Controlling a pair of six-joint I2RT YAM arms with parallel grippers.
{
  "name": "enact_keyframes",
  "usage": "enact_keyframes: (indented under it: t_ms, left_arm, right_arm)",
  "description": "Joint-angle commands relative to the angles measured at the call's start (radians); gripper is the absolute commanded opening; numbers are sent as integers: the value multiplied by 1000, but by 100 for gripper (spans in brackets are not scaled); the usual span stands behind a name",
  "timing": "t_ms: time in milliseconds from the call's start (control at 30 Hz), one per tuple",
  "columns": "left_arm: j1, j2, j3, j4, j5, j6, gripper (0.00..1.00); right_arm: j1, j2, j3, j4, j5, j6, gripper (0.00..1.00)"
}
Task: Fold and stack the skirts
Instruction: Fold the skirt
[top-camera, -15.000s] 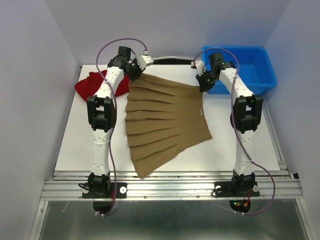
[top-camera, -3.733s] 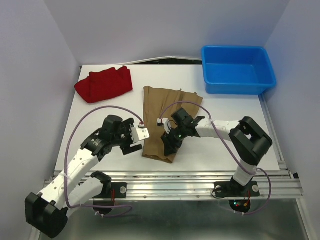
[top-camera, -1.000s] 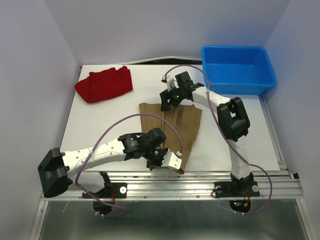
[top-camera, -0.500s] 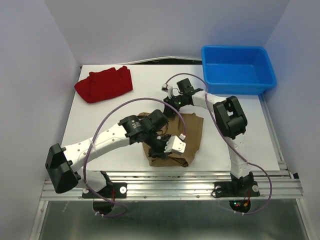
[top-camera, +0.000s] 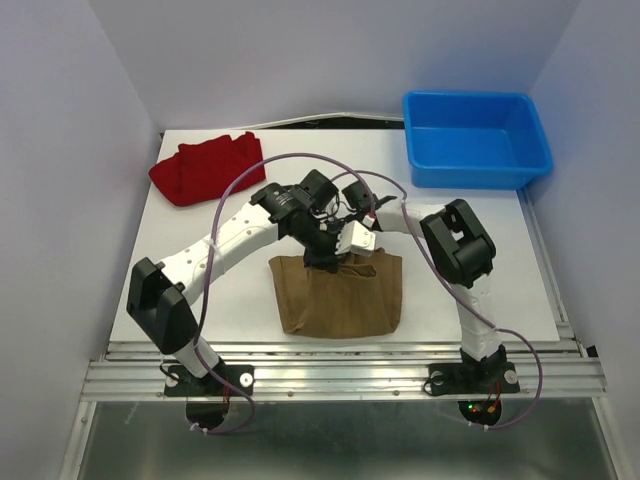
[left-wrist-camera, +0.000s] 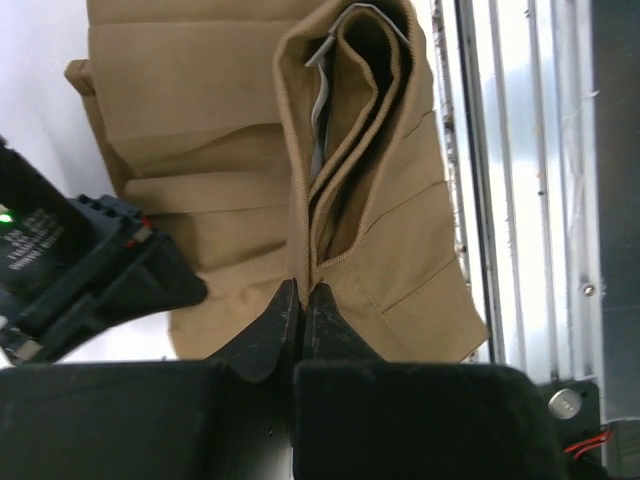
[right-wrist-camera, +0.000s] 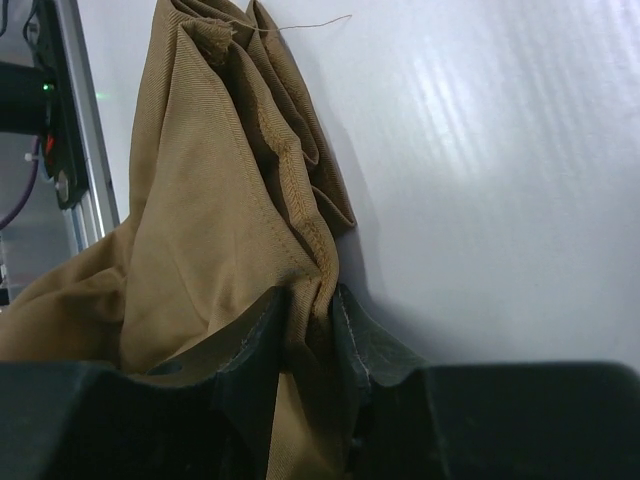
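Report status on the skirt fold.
Grippers: left gripper shut on tan skirt, right gripper part open around it. Skirt folded over, front centre. Apart at far left, red skirt; blue bin far right, out of the way.

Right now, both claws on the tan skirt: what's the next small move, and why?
Probably open the left claw: it is shut on the tan skirt at its far edge, beside the right claw, part open around it, and the skirt already lies doubled over.
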Motion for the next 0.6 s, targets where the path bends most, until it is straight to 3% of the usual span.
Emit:
enact_keyframes:
  t_ms: [0,567]
  left_arm:
    - [24,41,64,-7,-15,78,0]
    - [82,190,21,198,-101,141,1]
  right_arm:
    - [37,-38,-43,-15,-20,14,32]
    - [37,-26,-43,-18,-71,29,33]
